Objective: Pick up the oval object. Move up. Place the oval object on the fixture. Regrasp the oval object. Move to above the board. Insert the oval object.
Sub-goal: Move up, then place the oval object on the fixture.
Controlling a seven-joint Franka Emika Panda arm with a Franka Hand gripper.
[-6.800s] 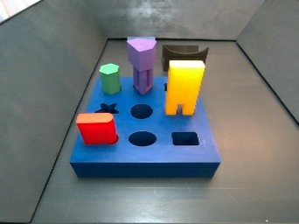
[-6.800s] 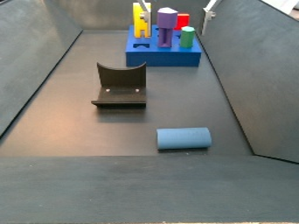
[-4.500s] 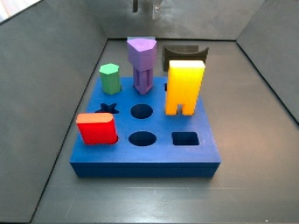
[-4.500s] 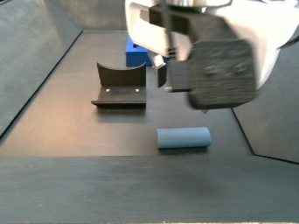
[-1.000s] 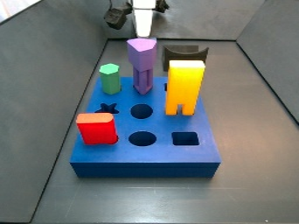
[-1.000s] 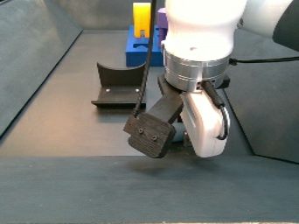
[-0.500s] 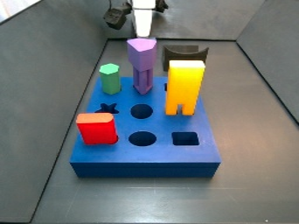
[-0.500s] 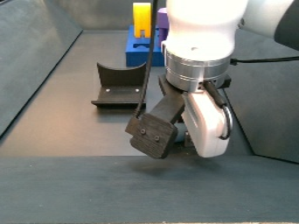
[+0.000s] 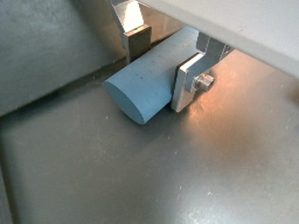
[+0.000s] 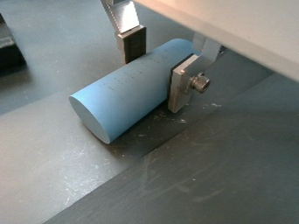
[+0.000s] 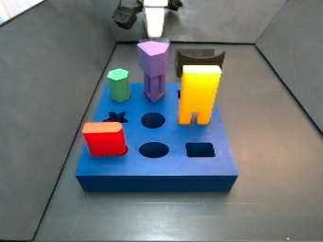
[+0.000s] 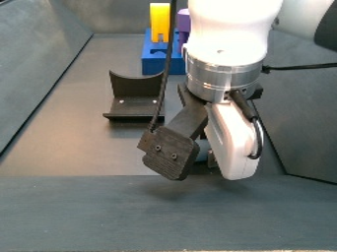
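Note:
The oval object (image 9: 146, 83) is a smooth grey-blue peg lying on its side on the dark floor, also clear in the other wrist picture (image 10: 122, 96). My gripper (image 9: 163, 70) is down at the floor and straddles it, with one silver finger on each long side. Both pads look pressed against the peg (image 10: 156, 74). In a side view the wrist and hand (image 12: 218, 148) hide nearly all of the peg. The dark fixture (image 12: 134, 96) with its scooped top stands apart on the floor, between the peg and the blue board (image 12: 158, 61). The board (image 11: 158, 170) fills the other side view.
On the board stand a purple column (image 11: 153, 68), a yellow arch block (image 11: 199, 93), a short green peg (image 11: 119, 85) and a red block (image 11: 104, 139). Grey slanted walls (image 12: 39, 59) close in the floor on both sides.
The arm came into view and came down over the lying peg, which has stayed where it was. Over the last second the hand has barely shifted.

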